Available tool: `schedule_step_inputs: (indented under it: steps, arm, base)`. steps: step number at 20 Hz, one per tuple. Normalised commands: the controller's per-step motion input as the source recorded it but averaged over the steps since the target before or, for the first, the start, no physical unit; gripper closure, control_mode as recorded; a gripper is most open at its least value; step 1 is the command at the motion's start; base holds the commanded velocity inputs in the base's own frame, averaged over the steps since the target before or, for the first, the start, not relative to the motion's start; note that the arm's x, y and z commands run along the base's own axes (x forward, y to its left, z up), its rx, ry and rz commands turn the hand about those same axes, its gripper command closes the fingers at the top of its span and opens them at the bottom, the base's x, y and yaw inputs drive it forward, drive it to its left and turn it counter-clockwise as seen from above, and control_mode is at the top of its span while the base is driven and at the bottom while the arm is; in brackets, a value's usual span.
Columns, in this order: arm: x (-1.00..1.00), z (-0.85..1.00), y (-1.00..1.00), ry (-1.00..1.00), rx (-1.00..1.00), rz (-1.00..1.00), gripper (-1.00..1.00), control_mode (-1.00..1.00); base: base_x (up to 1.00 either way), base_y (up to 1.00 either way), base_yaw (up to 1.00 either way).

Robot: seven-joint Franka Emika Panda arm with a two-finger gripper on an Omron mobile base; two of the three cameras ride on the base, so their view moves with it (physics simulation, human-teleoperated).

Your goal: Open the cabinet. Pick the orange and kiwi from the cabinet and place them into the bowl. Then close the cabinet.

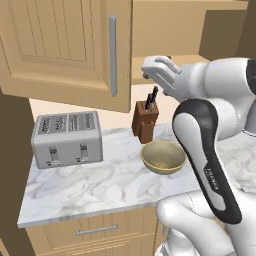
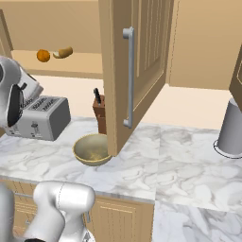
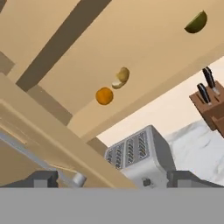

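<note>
Both doors of the cabinet (image 1: 65, 45) stand swung open, so the first step looks done. The orange (image 3: 104, 96) and the kiwi (image 3: 196, 22) sit on the shelf inside, a tan-brown item (image 3: 121, 77) just beside the orange, and the bowl (image 1: 163, 157) on the bench (image 1: 100, 185) holds nothing. Both picks, both placements and the closing remain. The end effector (image 3: 112, 178) hovers in front of the shelf, its fingers spread wide and empty. The kiwi is cut off in the base views.

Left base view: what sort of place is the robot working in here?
A rendered home kitchen, it seems: a marble counter carrying a toaster and knife block, under an open light-wood wall cabinet with fruit on its shelf.
</note>
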Motion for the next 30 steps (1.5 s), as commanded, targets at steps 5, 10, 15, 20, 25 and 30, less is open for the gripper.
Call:
schedule_step_inputs:
  steps: [5,10,15,20,25,30]
  arm:
    - [0.25,-0.21,0.04,0.01,0.04,0.22,-1.0,-1.0]
    - [0.31,-0.08,0.01,0.05,0.05,0.19,-1.0,-1.0]
    - [0.39,0.0,0.0,0.03,0.11,0.14,-1.0,-1.0]
    - [0.4,-0.02,0.07,0.03,0.09,0.11,-1.0,-1.0]
    - [0.28,0.0,0.21,0.01,0.07,0.09,-1.0,-1.0]
    - [0.21,0.0,0.39,0.02,0.02,0.07,-1.0,-1.0]
  base:
    - [0.0,0.0,0.0]
    - [0.0,0.0,0.0]
    - [0.0,0.0,0.0]
    - [0.0,0.0,0.0]
    - [0.0,0.0,0.0]
    - [0.0,0.0,0.0]
